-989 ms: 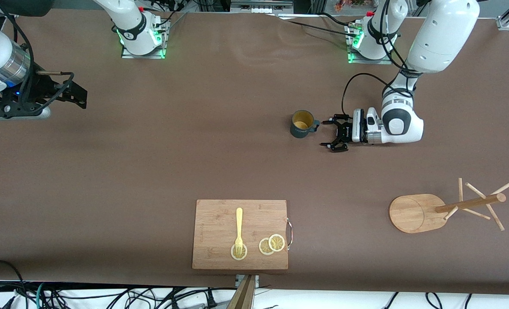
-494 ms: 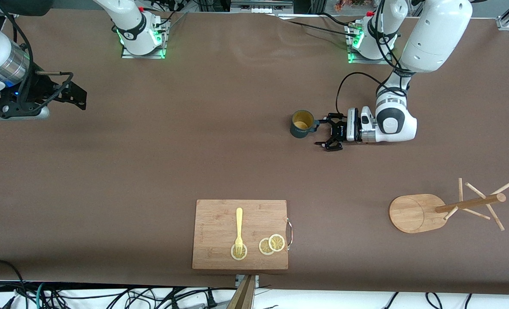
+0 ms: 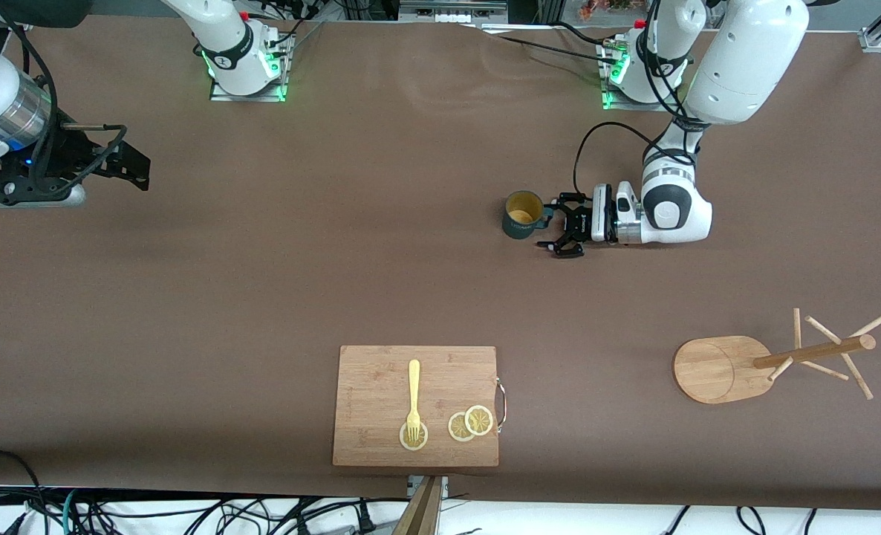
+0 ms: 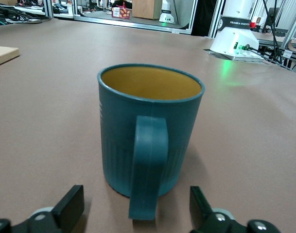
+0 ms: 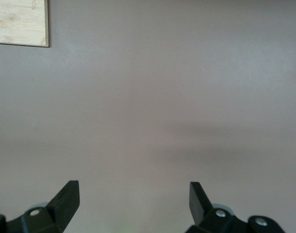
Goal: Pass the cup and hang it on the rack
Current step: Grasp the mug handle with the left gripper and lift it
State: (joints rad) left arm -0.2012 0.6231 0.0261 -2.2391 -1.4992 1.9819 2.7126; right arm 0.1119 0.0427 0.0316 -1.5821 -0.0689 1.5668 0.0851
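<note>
— Where's our left gripper (image 3: 552,227)?
— Low over the tabletop (image 3: 336,260), wrist level, jaws apart.
— And the right gripper (image 3: 132,165)?
— Waiting at its own end (jaws wide).

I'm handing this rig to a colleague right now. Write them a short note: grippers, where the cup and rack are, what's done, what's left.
Left gripper: open, low at the table, fingers either side of the cup's handle, not gripping.
Right gripper: open, empty, waiting over bare table at the right arm's end.
Cup: upright on the table, handle toward the left gripper.
Rack: standing nearer the front camera than the cup, toward the left arm's end; pegs bare.
Done: approach to the handle.
Left: grasp, pass, hang on a peg.
</note>
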